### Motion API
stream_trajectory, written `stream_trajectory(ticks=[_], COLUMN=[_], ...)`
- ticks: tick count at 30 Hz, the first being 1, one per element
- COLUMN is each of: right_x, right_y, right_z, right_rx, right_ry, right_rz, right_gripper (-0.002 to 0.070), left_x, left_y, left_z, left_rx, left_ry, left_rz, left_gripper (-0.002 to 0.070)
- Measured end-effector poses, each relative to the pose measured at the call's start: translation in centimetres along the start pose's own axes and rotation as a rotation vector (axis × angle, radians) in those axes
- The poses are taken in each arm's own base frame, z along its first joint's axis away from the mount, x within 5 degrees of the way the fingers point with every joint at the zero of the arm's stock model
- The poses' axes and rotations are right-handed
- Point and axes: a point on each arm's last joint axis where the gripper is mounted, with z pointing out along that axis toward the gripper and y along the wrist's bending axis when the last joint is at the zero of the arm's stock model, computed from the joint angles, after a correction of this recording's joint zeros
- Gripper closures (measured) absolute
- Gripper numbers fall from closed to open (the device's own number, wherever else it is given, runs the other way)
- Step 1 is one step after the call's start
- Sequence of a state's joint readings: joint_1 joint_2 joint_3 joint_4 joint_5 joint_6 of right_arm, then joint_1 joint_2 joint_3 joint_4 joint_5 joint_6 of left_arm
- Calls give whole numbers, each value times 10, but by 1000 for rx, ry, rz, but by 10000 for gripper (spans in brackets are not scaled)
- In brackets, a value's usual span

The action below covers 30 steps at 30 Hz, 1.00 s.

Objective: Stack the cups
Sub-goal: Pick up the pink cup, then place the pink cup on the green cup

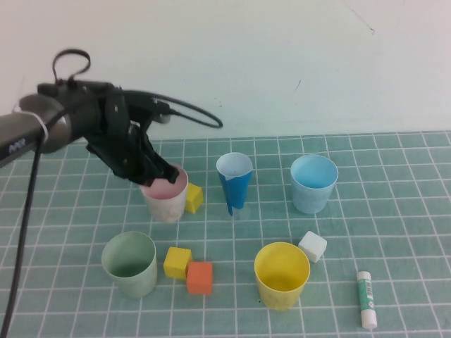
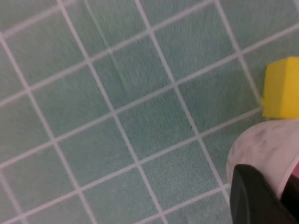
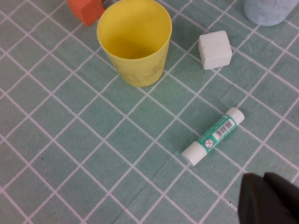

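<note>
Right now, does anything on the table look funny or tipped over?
Nothing is tipped or spilled. The left gripper is shut on the pink cup rim. The right gripper, shut, hangs near the glue stick. The only odd cup is the dark blue cone cup, narrower than the others.

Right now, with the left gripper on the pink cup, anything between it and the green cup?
Nothing visible. The left gripper is shut on the pink cup at its rim; the green cup is nearer the robot, open path. Yellow cube sits just right of it. Right gripper is parked, shut.
</note>
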State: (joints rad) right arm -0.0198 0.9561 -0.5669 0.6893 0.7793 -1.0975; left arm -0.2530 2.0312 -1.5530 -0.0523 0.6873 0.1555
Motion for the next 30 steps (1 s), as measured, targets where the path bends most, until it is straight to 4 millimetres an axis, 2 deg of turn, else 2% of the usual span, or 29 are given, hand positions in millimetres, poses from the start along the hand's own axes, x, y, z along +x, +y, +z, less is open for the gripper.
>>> stream_trajectory(ticks=[2,6,9,13,16,20,26,30], right_x=[0,-2,-2,-2,-2,-2,-2,-3], right_y=[0,-1,-1,-1,-1,-1,-1,-1], right_z=[0,0,0,0,0,0,0,0], right_rx=[1,10,13,13,14,13,12,12], right_ry=[-3,-16,-21,-22,-23,-26,-27,-28], right_rz=[-7,-18,-17,-21,-21,-25,-29,-31], right_gripper=[679,679,679,679,679,679,679,679], left_x=[-8,-21,-15,1,16,43,83,91], left_y=[0,-1,-3,-7,-9,-12,-18,-17], left_z=[-20,-78,-119,-148,-153,-150,-123,-108], left_rx=[-2,-1,7,27,41,52,66,54], left_ry=[-18,-60,-26,77,120,158,120,71], left_rz=[2,3,-5,-15,-23,-33,-66,-75], left_gripper=[664,664,664,664,664,664,664,664])
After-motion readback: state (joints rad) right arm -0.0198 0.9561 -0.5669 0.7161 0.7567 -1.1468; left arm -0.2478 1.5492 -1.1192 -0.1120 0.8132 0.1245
